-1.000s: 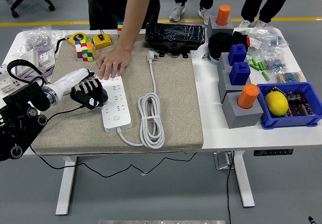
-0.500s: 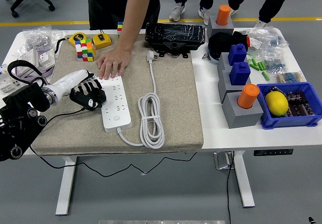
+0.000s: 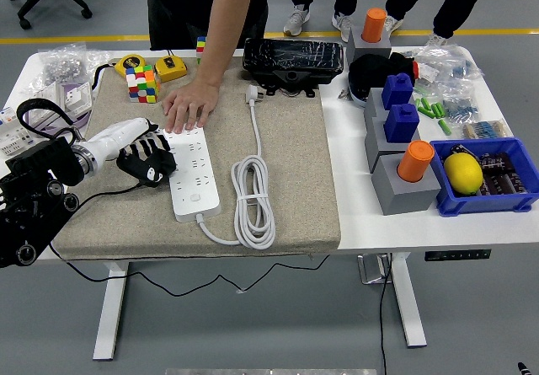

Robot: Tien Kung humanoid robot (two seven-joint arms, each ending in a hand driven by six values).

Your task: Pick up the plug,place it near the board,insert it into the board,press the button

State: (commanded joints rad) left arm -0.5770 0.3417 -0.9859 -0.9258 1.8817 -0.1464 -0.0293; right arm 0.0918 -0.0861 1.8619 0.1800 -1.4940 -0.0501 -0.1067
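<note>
Left hand (image 3: 146, 161) curled, holding nothing visible, white rectangular power strip (image 3: 194, 174) just right of it (person's hand (image 3: 187, 108) pressing its far end), white plug (image 3: 253, 95) farther right

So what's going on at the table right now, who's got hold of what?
The robot's left hand is at the left side of the white power strip on the grey mat, fingers curled, with a black cable running off beneath it; what it grips is hidden. A person's hand presses flat on the strip's far end. The strip's own white plug lies loose on the mat, its cord coiled beside the strip. The right arm is out of view.
</note>
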